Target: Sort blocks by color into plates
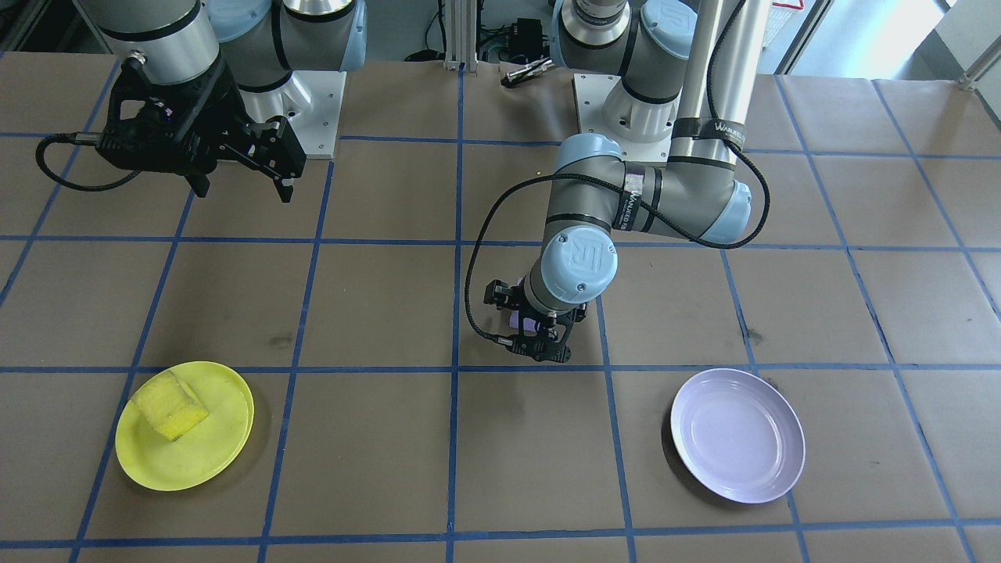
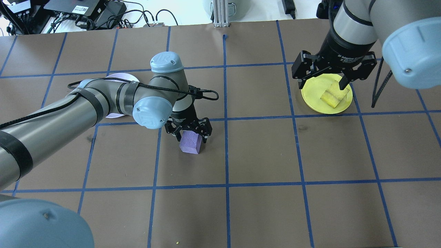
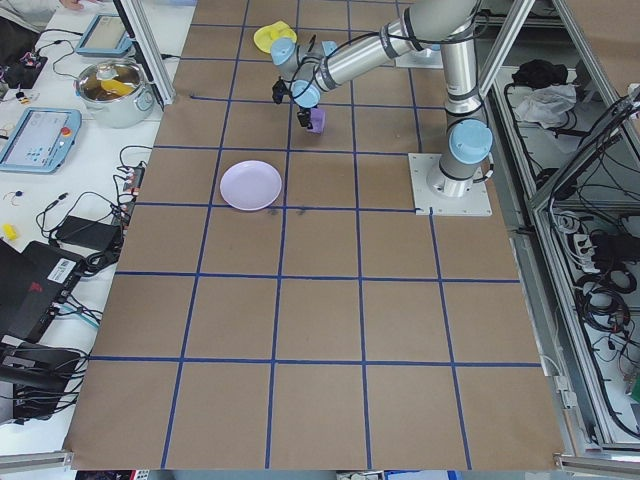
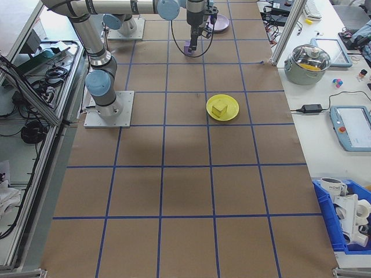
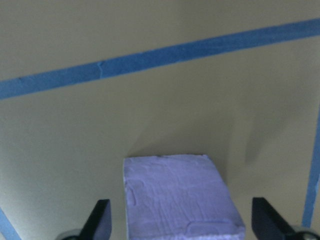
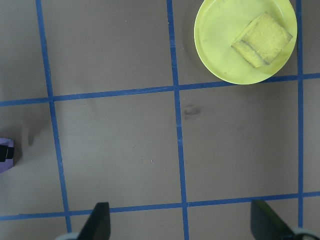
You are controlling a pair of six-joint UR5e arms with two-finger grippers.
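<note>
- With the yellow block [image 1: 170,407] already lying in the yellow plate [image 1: 205,463], I judge the first half of the sort done and the purple half still to do.
- My left end effector [image 2: 188,132] is down over the lavender-purple block [image 2: 191,142], which sits on the brown paper of the counter [image 2: 262,151] just beside a blue tape line.
- From the left wrist view, the block [image 5: 180,197] lies between the two fingertips [image 5: 100,220] with a clear gap on each side, so I read the jaws as wide and nothing gripped yet.
- The lavender plate [image 1: 739,435] holds nothing; in the overhead view it is mostly hidden behind the left arm, well apart from the block.
- My right end effector [image 2: 324,81] hangs raised over the yellow plate in the overhead view, jaws spread and holding nothing; its wrist camera looks down on the counter from high up.
- Next, as I judge it, I need to close the left fingers squarely on the block's side faces, lift it, carry it across to the lavender plate and let go inside the rim.
- The block looks like soft foam, so I would expect it to give a little under the squeeze.
</note>
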